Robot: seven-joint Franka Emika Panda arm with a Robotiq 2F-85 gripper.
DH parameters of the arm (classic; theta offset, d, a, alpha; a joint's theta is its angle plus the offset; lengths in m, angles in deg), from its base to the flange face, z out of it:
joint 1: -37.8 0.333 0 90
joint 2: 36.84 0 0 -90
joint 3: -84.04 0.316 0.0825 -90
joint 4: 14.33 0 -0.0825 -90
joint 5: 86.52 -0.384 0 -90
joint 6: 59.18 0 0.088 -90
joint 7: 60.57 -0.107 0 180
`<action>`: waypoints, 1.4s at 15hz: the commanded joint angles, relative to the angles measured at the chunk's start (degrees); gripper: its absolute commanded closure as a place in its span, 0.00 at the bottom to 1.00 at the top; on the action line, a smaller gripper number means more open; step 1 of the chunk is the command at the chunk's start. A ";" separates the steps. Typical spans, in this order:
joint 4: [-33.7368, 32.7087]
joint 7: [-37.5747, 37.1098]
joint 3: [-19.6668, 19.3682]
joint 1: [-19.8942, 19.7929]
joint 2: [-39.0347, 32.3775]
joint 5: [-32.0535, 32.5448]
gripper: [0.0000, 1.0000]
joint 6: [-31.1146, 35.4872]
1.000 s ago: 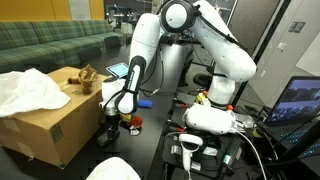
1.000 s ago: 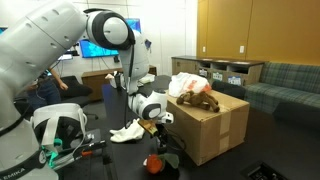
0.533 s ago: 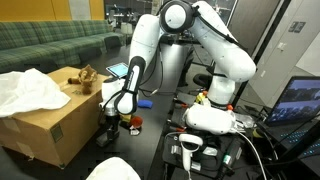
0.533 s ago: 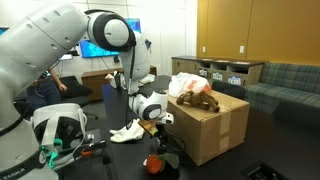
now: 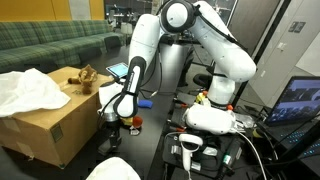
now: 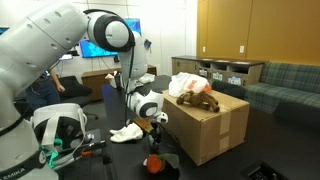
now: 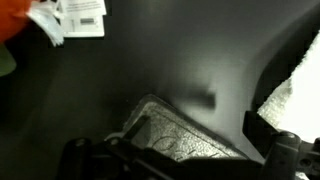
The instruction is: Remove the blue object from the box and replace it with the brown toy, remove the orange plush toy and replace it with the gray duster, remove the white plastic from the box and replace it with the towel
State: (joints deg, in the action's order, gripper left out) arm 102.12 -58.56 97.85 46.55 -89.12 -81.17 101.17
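One arm, jaws (image 5: 112, 123) hanging low just beside the box (image 5: 45, 125), at its corner nearest the robot. Jaws are spread wide and released, nothing seen held between them. Brown toy (image 5: 86, 77) sits on top of the box near that corner; in an exterior view it (image 6: 198, 101) lies in front of the white plastic (image 6: 184, 84). White plastic bulges over the box's far end (image 5: 25, 90). Orange plush toy (image 5: 134, 122) is off the box, down on the dark desk (image 5: 165, 125) just beside the jaws; in an exterior view it (image 6: 155, 163) lies below the box's corner. Blue object (image 5: 144, 101) also lies on the desk, behind the forearm and apart from the box. Towel (image 6: 127, 132), white and crumpled, lies on the desk near the jaws. Wrist view is dark and blurry: gray duster (image 7: 170, 132) right under the camera, orange blur at the top left corner, white labels (image 7: 82, 17) next to it.
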 commanded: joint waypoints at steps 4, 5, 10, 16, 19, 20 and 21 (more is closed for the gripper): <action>3.85 -0.43 -0.58 2.55 3.40 -0.67 0.00 1.57; 4.29 -0.81 -1.51 3.67 4.17 -0.08 0.00 2.18; 4.10 0.07 -6.71 9.08 6.82 4.03 0.00 4.79; 0.40 5.21 -11.74 13.94 5.51 14.10 0.00 4.91; 0.14 6.98 -12.66 13.84 4.79 17.33 0.00 5.74; 0.07 7.55 -12.63 13.50 4.54 17.91 0.00 5.93; -0.04 8.17 -12.56 13.08 4.20 18.41 0.00 6.11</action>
State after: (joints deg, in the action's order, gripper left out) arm 103.21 -53.12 86.04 59.86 -83.72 -64.96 105.56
